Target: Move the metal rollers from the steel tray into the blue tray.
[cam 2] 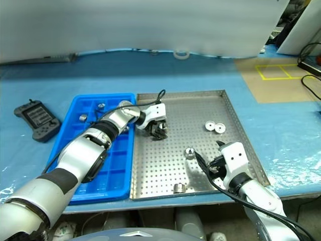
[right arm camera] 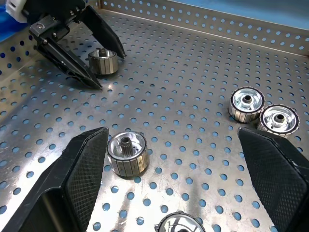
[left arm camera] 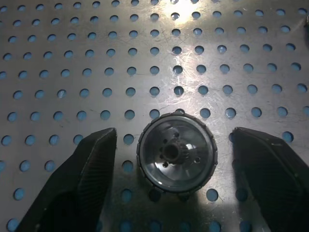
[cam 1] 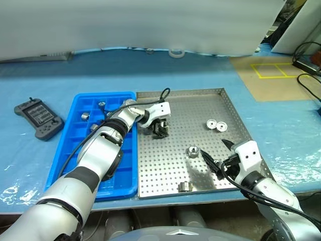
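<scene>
Straddling one of the metal rollers (left arm camera: 176,152), your left end effector (cam 1: 160,130) sits low over the steel tray (cam 1: 228,108), near the edge that adjoins the blue tray (cam 1: 75,150). Its fingers (left arm camera: 84,179) stand partly open on either side of the roller, with a visible gap on both sides, so nothing is gripped yet. The roller rests on its flat end with the hollow centre facing up (a good pose for a pinch across the ribbed wall).

Your right end effector (cam 1: 216,157) waits wide open and empty over the near right part of the steel tray, clear of the left arm's reach, probably so the two do not collide. One roller (right arm camera: 126,153) lies just ahead of it, two more (right arm camera: 246,104) sit touching each other towards the far right, and another (cam 1: 185,187) lies by the near rim.

A few rollers (cam 1: 85,116) already sit in far compartments of the blue tray, so the job looks partly done. A dark handheld controller (cam 1: 39,118) rests on the tabletop (cam 1: 75,70), right beside the blue tray's left edge.
</scene>
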Robot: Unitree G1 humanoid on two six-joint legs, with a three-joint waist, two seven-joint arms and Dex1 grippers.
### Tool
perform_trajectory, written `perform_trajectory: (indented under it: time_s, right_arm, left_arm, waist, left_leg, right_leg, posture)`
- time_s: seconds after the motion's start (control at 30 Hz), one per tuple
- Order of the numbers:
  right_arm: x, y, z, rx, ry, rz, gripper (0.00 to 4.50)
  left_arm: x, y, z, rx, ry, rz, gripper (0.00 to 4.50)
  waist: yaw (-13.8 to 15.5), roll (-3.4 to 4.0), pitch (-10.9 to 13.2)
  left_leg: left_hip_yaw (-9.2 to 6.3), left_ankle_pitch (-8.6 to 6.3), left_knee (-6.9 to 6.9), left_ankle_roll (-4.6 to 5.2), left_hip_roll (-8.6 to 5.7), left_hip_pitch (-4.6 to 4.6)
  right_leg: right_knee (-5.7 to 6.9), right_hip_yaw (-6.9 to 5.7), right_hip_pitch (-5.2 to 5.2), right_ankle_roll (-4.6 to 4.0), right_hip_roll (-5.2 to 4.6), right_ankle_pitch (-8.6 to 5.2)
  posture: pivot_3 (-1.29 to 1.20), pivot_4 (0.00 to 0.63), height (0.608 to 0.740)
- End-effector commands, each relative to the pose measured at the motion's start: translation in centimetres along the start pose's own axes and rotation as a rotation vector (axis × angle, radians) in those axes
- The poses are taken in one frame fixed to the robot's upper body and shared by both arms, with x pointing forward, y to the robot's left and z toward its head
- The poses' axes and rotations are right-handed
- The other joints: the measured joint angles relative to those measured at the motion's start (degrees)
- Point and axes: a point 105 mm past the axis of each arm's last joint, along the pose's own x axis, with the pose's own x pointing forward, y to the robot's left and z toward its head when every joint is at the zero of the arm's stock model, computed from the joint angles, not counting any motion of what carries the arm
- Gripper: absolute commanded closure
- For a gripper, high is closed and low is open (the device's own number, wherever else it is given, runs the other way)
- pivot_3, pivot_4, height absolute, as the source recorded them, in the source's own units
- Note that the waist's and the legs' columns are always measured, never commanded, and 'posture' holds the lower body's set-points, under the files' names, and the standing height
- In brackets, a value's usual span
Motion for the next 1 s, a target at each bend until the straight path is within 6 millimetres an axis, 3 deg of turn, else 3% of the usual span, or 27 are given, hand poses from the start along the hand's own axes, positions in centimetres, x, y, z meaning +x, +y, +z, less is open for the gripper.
perform_trajectory:
  time_s: [0.03,0.23,0.5,0.63,0.7,0.8,1.0]
  right_arm:
    - [-0.2,-0.3,0.6,-0.026,-0.031,-0.008,0.00]
    - [0.0,-0.1,0.3,-0.032,-0.029,-0.007,0.00]
    - [0.4,-0.3,0.3,-0.041,-0.033,-0.006,0.00]
    - [0.5,-0.2,0.6,-0.044,-0.044,0.007,0.00]
    - [0.7,-0.2,1.1,-0.041,-0.062,0.024,0.00]
    - [1.2,-0.1,2.0,-0.039,-0.092,0.055,0.00]
    - [3.0,1.0,3.0,-0.087,-0.104,0.192,0.00]
  left_arm:
    - [0.5,-0.4,-0.2,0.027,0.011,-0.011,1.32]
    - [0.3,-0.3,-0.7,0.018,0.026,-0.002,2.74]
    - [0.1,-0.4,-1.1,0.019,0.022,-0.007,2.74]
    - [-0.6,0.1,0.9,0.011,-0.087,-0.004,2.74]
    - [-2.0,0.7,3.5,-0.002,-0.235,-0.022,2.74]
    - [-4.2,1.3,5.6,0.018,-0.364,-0.027,2.74]
    - [-8.8,1.1,6.1,0.050,-0.485,-0.010,2.74]
  waist:
    - [-0.1,0.02,0.0]
    - [-0.6,0.02,0.0]
    - [-0.8,0.03,0.0]
    - [-0.7,0.04,0.0]
    - [-0.8,0.07,0.1]
    - [-0.6,0.06,0.2]
    - [0.0,0.10,0.2]
  left_leg:
    - [-0.01,-0.01,0.00,0.02,-0.01,0.01]
    - [-0.02,-0.03,0.04,0.07,-0.15,0.02]
    - [-0.04,-0.03,-0.02,0.08,-0.15,0.00]
    - [-0.04,-0.04,-0.04,0.09,-0.15,-0.01]
    - [-0.04,-0.04,-0.03,0.09,-0.15,-0.02]
    - [-0.04,-0.03,-0.03,0.09,-0.15,-0.15]
    - [-0.03,0.07,-0.14,0.27,-0.14,-0.10]
  right_leg:
    - [-0.02,-0.03,0.05,-0.02,-0.02,-0.01]
    - [-0.04,-0.05,0.10,-0.03,-0.19,-0.02]
    - [-0.07,-0.07,0.05,-0.03,-0.19,-0.03]
    - [-0.09,-0.09,0.05,-0.04,-0.19,-0.03]
    - [-0.08,-0.08,0.03,-0.04,-0.19,-0.03]
    - [-0.03,-0.07,-0.09,-0.05,-0.19,-0.02]
    - [0.10,-0.11,-0.12,-0.17,-0.19,-0.06]
  posture:
    - [-0.55,0.150,0.740]
    - [-0.54,0.150,0.740]
    - [-0.53,0.150,0.740]
    - [-0.51,0.150,0.740]
    - [-0.49,0.150,0.740]
    - [-0.46,0.150,0.740]
    - [-0.33,0.150,0.740]
